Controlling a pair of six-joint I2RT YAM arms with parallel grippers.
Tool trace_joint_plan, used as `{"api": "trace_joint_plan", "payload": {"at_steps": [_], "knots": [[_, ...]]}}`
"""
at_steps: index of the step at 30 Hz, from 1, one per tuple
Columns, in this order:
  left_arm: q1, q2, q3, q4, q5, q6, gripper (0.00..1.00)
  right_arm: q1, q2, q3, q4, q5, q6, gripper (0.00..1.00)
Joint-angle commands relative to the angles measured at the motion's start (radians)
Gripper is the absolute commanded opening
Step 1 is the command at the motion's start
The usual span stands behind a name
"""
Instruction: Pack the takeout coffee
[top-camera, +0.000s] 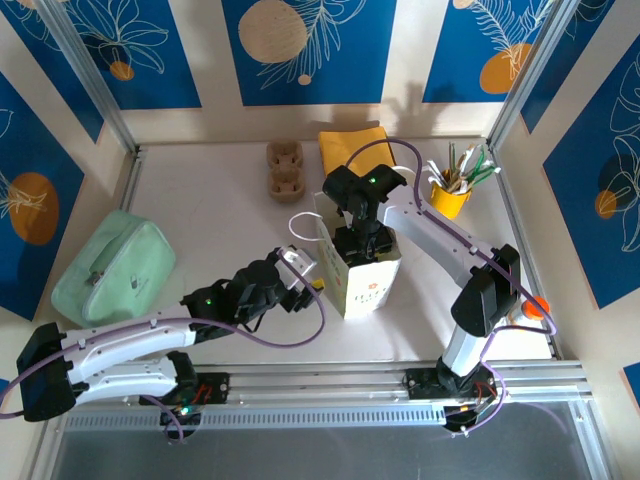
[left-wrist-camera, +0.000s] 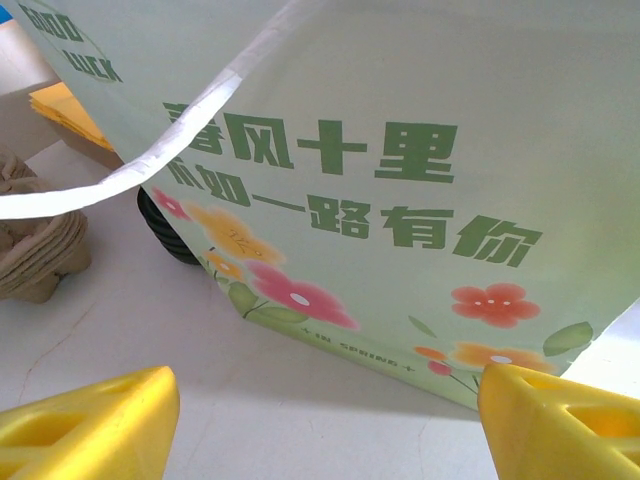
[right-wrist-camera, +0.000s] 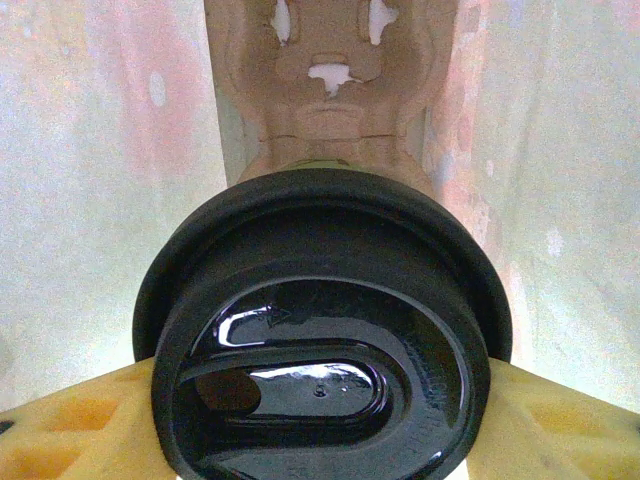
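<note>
Black lid (right-wrist-camera: 320, 330) tops the takeout coffee clamped in my right pincer (right-wrist-camera: 325, 405) inside the paper bag (top-camera: 368, 290). Light and crushable, I judge: squeeze gently under the rim. My left pincer (left-wrist-camera: 330, 420) gapes beside the bag.

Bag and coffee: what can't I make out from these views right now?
- Takeout coffee: right wrist view, its own lid hides the cup wall and whether it sits in the pulp carrier.
- Right fingers: tips hidden behind the lid.
- Bag inside: top view, blocked by the right gripper.
- Black object: left wrist view, mostly behind the bag.
</note>
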Motion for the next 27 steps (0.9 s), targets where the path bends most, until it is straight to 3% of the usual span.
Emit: {"api": "trace_joint_plan", "payload": {"at_steps": [1, 27], "knots": [[-0.01, 0.002, 0.012, 0.016, -0.014, 0.006, 0.78, -0.004, -0.005, -0.011, -0.008, -0.012, -0.005, 0.56], [-0.01, -0.02, 0.0, 0.007, -0.027, -0.001, 0.78, -0.007, -0.002, -0.043, 0.023, -0.018, 0.0, 0.56]]}}
